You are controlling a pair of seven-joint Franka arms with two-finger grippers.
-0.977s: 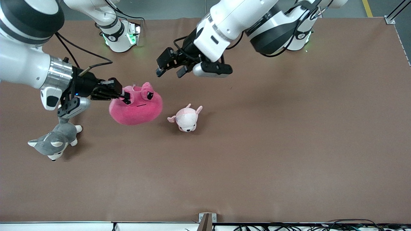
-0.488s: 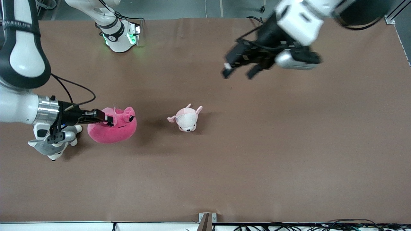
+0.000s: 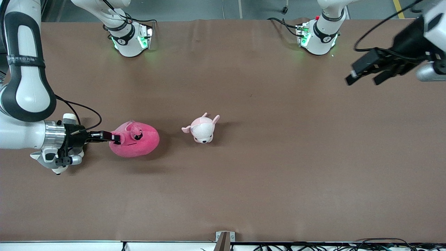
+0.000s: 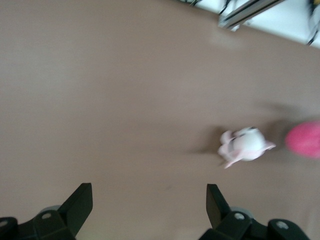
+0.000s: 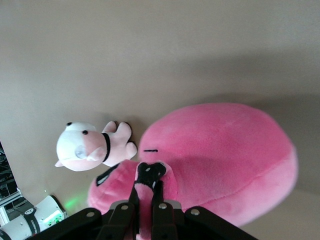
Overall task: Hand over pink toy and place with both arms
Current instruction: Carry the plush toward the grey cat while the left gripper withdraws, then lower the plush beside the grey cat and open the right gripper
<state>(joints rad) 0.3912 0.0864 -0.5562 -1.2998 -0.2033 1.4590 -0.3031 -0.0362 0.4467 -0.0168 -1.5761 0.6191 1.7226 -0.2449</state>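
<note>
Lowered onto the table (image 3: 264, 181), pink toy (image 3: 139, 141) stays pinched by right gripper (image 3: 116, 137); left gripper (image 3: 366, 74) released.

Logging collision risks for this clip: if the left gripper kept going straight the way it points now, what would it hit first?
Probably only bare table. The open left gripper hangs over the left arm's end; its wrist view shows the small white and pink plush and the pink toy off to one side, though depth is unclear.

no legible text anywhere. small dark lettering on the black band of the right arm (image 3: 26, 60), above the right gripper (image 3: 116, 137); cannot be read.
</note>
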